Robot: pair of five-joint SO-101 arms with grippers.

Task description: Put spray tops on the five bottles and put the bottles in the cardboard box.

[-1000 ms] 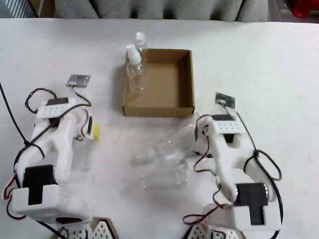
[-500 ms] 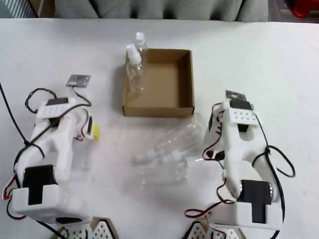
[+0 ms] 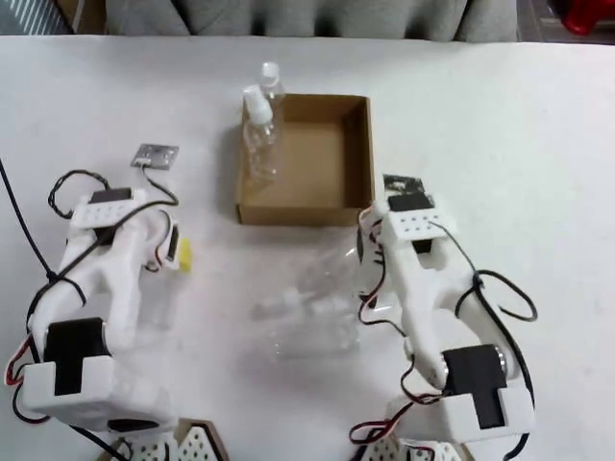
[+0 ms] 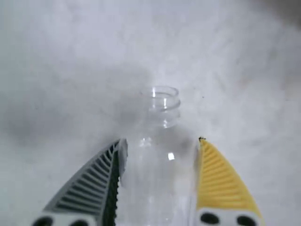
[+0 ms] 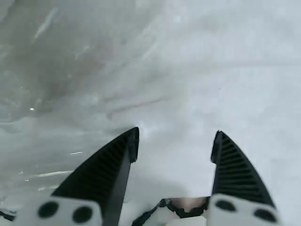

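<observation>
The cardboard box sat open, its brown floor mostly bare. Two capped bottles stood at the wall nearest the left arm, but I could not tell whether they were inside or just outside it. On the counter between the arms, clear bottles lay heaped, too see-through to count. The left claw was clamped on one uncapped bottle. The right claw hung with its fingers apart beside the heap.

Base of bottle cut off by edge, loose clear bottles too faint to count, shapes past right gripper blurred
</observation>
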